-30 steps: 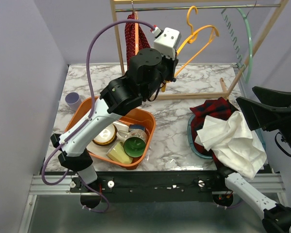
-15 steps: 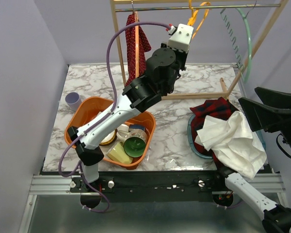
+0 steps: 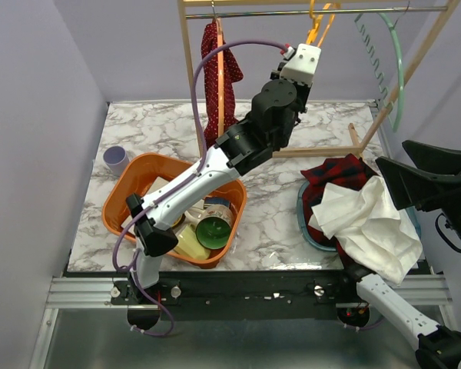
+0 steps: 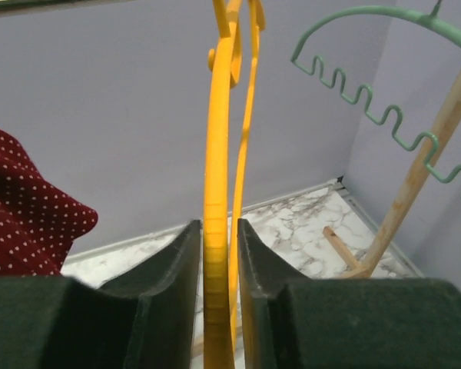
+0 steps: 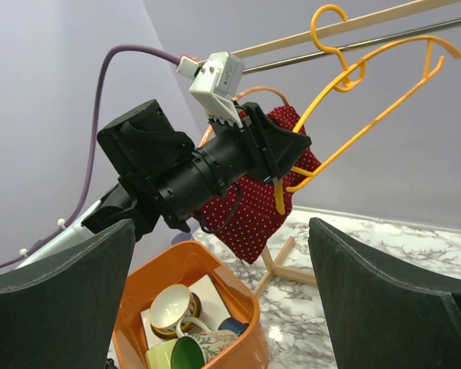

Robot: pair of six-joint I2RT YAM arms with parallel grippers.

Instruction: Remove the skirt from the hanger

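Left gripper (image 4: 219, 231): pads slightly open on both sides of the orange hanger (image 4: 219, 154), around its lower end. A narrow gap shows in the left wrist view. The hand is raised high and reaches up to the rail (image 3: 353, 11). The hanger is bare plastic, standing upright above the hand. Its hook is up at the rail and looks to be over it.

Just left of the hand, a red dotted garment (image 3: 219, 69) hangs from the same rail, next to the wooden post (image 3: 186, 61). Right of the hand, apart from it, a green wavy hanger (image 3: 397, 61) also hangs from the rail.

Below the hand and to its left is an orange bin (image 3: 123, 192) on the marble table (image 3: 284, 192), holding cups, including a green cup (image 3: 213, 231). Further left, outside the bin, stands a purple cup (image 3: 115, 157).

Below the hand and to its right is a blue basin (image 3: 303, 211) with a plaid cloth (image 3: 334, 173) in it. A white cloth (image 3: 369, 219) lies on top of the plaid cloth and spills over the basin's near edge. Both are off the hanger. I cannot tell which piece is the skirt.

Right gripper (image 3: 390, 151): released, jaws spread wide, nothing between them. It sits far right of the left hand, above the basin, pointing toward the rack.
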